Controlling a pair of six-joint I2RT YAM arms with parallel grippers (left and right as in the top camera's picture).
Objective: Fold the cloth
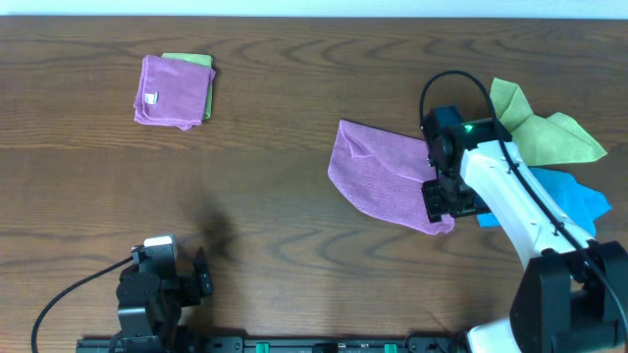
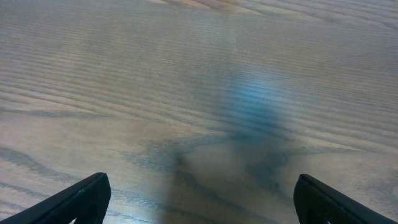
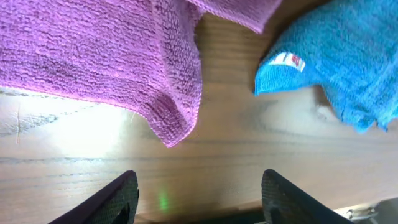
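Hovering spread-fingered like the left gripper (image 1: pixel 199 281), the right gripper (image 1: pixel 442 202) is facing the soft, limp cloth's (image 1: pixel 378 169) pinchable lower-right corner.

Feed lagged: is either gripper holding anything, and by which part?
Nothing held: right gripper open, just off a corner of the mauve microfibre cloth; left gripper open over wooden table.

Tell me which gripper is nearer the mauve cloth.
Right. The right gripper is at the right corner of the cloth; the left gripper is far away, over the table front left.
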